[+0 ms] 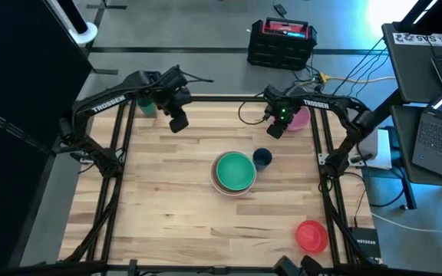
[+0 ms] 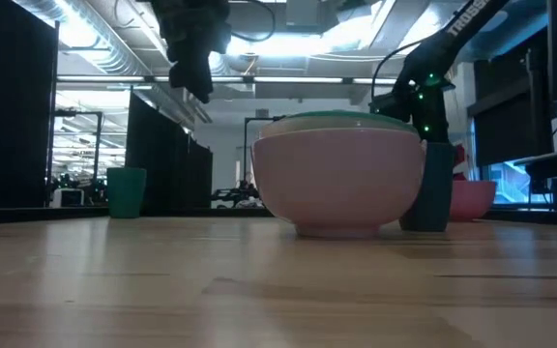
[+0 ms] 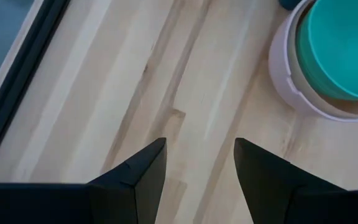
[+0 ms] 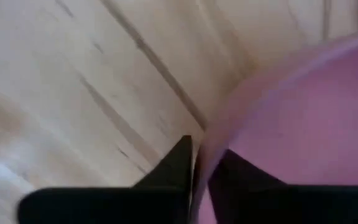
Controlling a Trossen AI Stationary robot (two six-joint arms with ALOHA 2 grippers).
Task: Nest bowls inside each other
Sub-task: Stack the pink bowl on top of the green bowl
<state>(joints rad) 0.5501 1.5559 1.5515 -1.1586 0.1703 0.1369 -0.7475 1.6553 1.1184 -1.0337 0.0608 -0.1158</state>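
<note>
Setting: a wooden table (image 1: 167, 207) seen from above, a dark robot arm at each far corner
Nested stack: mid-table, a green bowl (image 1: 234, 169) sits inside a pale peach bowl (image 2: 337, 184); whether a white bowl lies under them cannot be told
Pink bowl: at the far right corner of the table — the pink bowl (image 4: 303, 118) stands on the wood, apart from the stack
Red-orange bowl: alone near the front right edge (image 1: 311, 235), well away from the others
Right gripper: down at the pink bowl (image 4: 202, 168), one finger outside the rim and one inside, closed on the thin wall
Left gripper: raised above the far left of the table (image 3: 197, 168), fingers apart, holding nothing
Cups: a small dark blue cup (image 1: 262, 157) just beside the stack; a teal-green cup (image 2: 127, 192) at the far left
Handling: the bowls look like light, stiff, smooth plastic — likely slippery, so a rim pinch suits them, kept level to avoid swinging
</note>
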